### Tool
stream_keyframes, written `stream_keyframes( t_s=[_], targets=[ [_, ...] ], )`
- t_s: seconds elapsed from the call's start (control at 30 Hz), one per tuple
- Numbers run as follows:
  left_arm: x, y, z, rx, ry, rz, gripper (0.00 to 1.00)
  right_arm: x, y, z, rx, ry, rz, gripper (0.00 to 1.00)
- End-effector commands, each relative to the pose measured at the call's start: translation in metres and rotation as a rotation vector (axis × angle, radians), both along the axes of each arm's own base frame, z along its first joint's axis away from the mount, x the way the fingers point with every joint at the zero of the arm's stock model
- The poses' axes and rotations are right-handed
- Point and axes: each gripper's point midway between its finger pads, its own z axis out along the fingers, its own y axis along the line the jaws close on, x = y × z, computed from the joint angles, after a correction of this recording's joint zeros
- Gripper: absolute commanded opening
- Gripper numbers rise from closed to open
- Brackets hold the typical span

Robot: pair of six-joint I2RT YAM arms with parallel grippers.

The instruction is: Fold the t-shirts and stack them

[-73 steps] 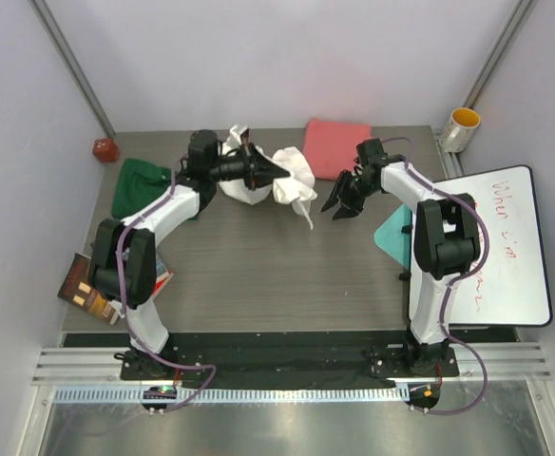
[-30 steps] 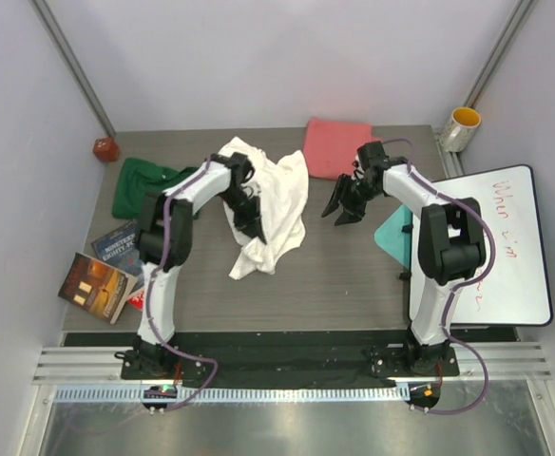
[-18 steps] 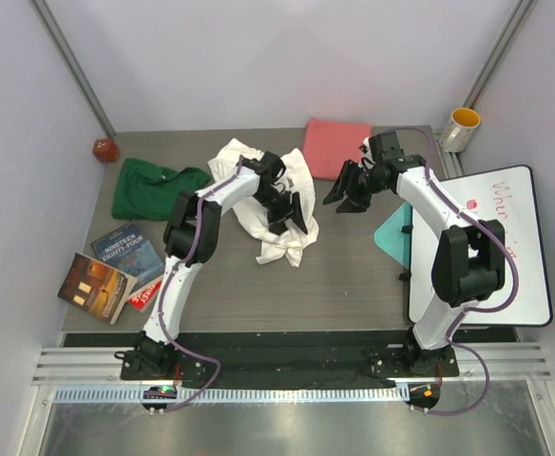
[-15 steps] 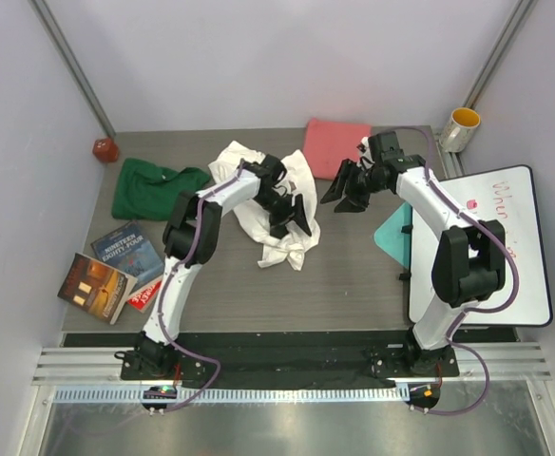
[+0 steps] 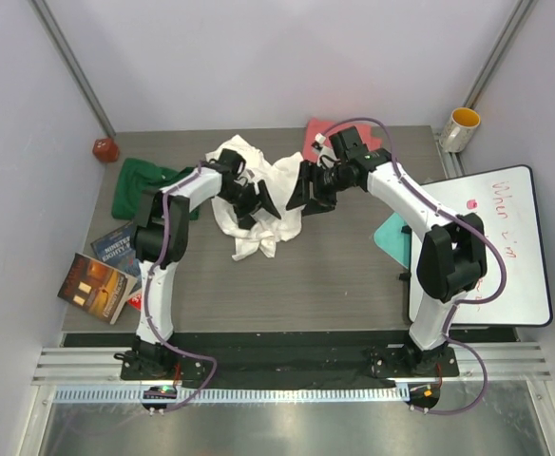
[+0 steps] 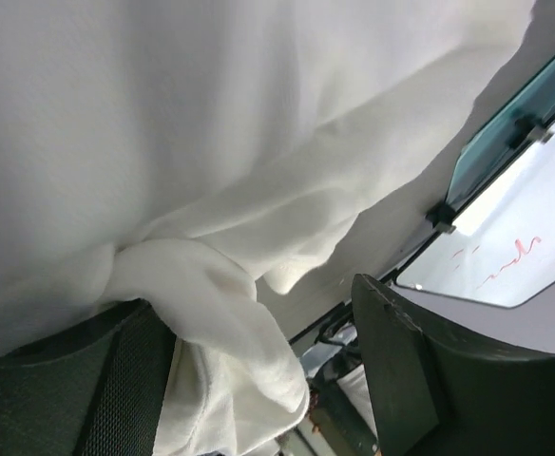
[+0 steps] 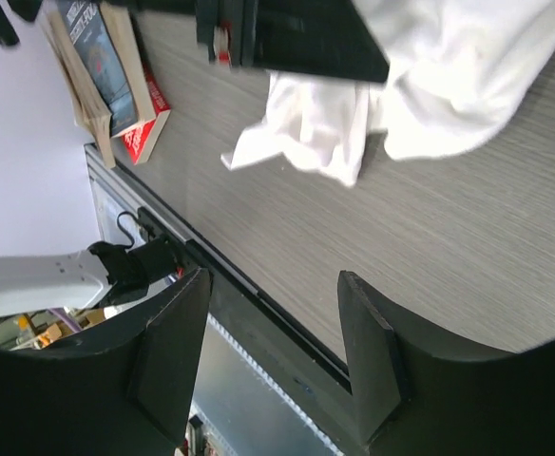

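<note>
As the white t-shirt (image 5: 279, 179) is lying bunched, we are poising left gripper (image 5: 258, 205) and right gripper (image 5: 308, 198), both agape, above it for spreading.

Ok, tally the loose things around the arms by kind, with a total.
T-shirts: 3, white shirt, green shirt, pink shirt
Books: 3, brown book, blue book, red book
Mug: 1
Small red object: 1
Whiteboard: 1
Teal sheet: 1
Total: 10
</note>
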Motion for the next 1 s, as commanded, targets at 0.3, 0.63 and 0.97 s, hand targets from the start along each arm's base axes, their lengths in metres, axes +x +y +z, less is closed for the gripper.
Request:
stream_keyframes(
  t_s=[0.3,0.63,0.97],
  targets=[
    [0.038,-0.056,0.028,-0.195,-0.135,-0.106,0.71,-0.032,0.034,0.011,0.06,0.005,0.187,0.61],
    [-0.049,-0.063,0.055,-0.349,-0.129,-0.368,0.73,-0.03,0.027,0.019,0.068,-0.02,0.174,0.61],
    [-0.083,-0.003,0.087,-0.06,-0.32,-0.319,0.73,-0.036,0.023,0.012,0.089,0.015,0.168,0.61]
  ],
)
